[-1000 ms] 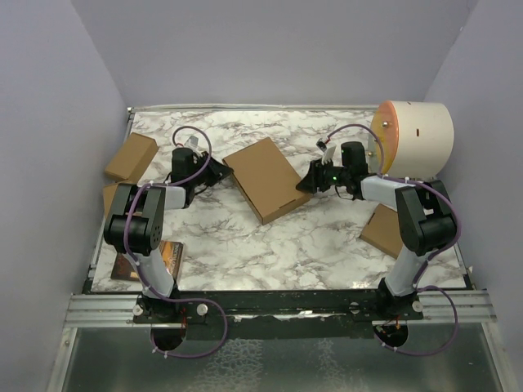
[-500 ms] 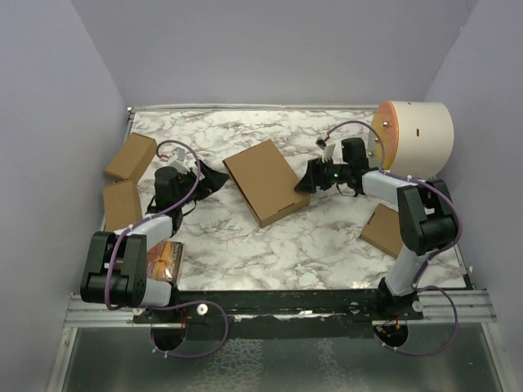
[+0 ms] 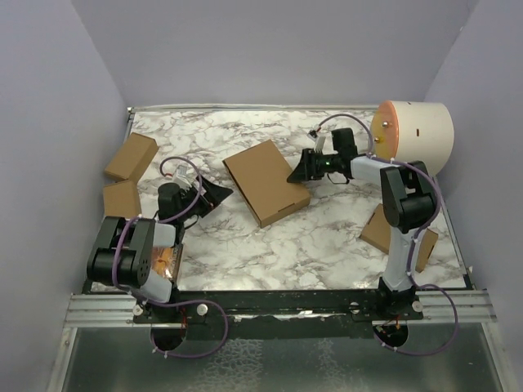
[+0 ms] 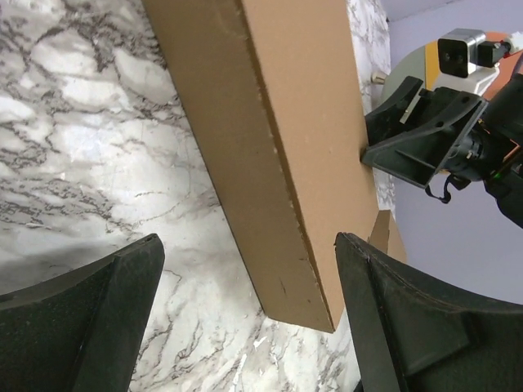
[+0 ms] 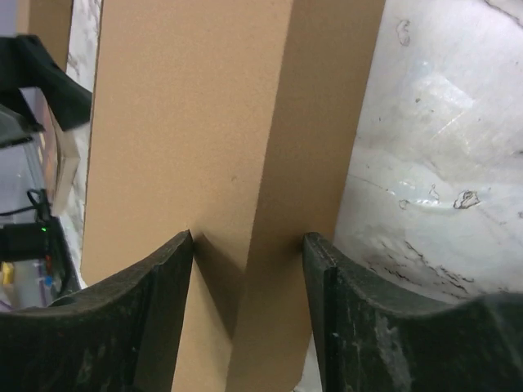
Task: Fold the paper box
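The paper box (image 3: 265,181) lies closed and flat near the middle of the marble table (image 3: 327,237), turned askew so that one corner points toward 12 o'clock and another toward 6 o'clock in the overhead view. The left claw (image 3: 222,193) sits low over the table at about 9 o'clock from the box, just beside its left edge with a thin strip of marble between them. Its jaws are spread wide and have hold of nothing. In its own camera the two dark fingers (image 4: 90,327) frame the box's long side wall and near corner, which lie ahead of the fingertips and not between them. The right claw (image 3: 296,173) is at the opposite long edge, between 2 and 3 o'clock from the box's middle, reaching in from the side of the cream cylinder (image 3: 417,139). Its jaws stand partly apart and straddle that edge. In the wrist view one fingertip (image 5: 176,269) rests against the top face and the other sits at the foot of the side wall, where cardboard meets marble. Both look to be touching, but whether they actually pinch the box cannot be told. Two smaller cardboard boxes (image 3: 131,157) lie at the table's 9 o'clock edge, well apart from the paper box.
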`<state>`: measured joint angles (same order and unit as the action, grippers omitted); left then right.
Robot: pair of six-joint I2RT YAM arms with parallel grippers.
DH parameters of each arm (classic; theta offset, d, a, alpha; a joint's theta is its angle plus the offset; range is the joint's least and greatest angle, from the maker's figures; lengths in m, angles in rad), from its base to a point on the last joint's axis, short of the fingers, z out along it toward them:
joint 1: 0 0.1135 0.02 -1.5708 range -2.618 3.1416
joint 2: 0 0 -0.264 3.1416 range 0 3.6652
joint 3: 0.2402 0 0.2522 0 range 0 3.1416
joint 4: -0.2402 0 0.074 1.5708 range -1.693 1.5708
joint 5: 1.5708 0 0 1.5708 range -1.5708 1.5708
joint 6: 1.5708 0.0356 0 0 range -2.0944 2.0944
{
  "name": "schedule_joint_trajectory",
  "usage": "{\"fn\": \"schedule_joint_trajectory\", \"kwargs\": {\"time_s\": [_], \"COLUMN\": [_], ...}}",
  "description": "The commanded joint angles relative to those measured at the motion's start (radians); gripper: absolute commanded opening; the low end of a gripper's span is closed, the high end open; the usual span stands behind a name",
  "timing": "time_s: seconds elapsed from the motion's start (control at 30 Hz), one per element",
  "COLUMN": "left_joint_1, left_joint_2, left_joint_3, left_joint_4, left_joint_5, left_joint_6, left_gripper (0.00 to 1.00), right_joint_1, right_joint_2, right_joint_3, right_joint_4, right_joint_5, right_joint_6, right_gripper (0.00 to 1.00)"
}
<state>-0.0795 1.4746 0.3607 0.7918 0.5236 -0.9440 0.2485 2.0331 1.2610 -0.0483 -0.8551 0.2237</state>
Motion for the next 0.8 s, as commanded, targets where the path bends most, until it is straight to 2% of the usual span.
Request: {"fn": "schedule_joint_trajectory", "kwargs": {"time_s": [0.0, 0.1, 0.27, 0.6, 0.77], "left_joint_1": [0.0, -0.013, -0.056, -0.135, -0.158], "left_joint_2": [0.097, 0.135, 0.169, 0.289, 0.32], "left_joint_3": [-0.02, -0.014, 0.0, 0.041, 0.073], "left_joint_4": [0.19, 0.221, 0.263, 0.344, 0.311], "left_joint_5": [0.057, 0.051, 0.001, -0.069, -0.113], "left_joint_6": [-0.091, -0.105, -0.121, -0.183, -0.18], "left_gripper": [0.89, 0.91, 0.93, 0.97, 0.97], "right_joint_1": [-0.008, -0.013, -0.033, -0.09, -0.094], "right_joint_2": [0.03, 0.046, 0.082, 0.125, 0.137], "right_joint_3": [-0.01, -0.038, -0.073, -0.098, -0.099], "right_joint_4": [-0.021, -0.002, 0.016, 0.018, 0.011], "right_joint_5": [-0.038, -0.053, -0.078, -0.085, -0.08], "right_joint_6": [0.059, 0.085, 0.117, 0.132, 0.13], "right_gripper": [0.49, 0.35, 0.25, 0.24, 0.24]}}
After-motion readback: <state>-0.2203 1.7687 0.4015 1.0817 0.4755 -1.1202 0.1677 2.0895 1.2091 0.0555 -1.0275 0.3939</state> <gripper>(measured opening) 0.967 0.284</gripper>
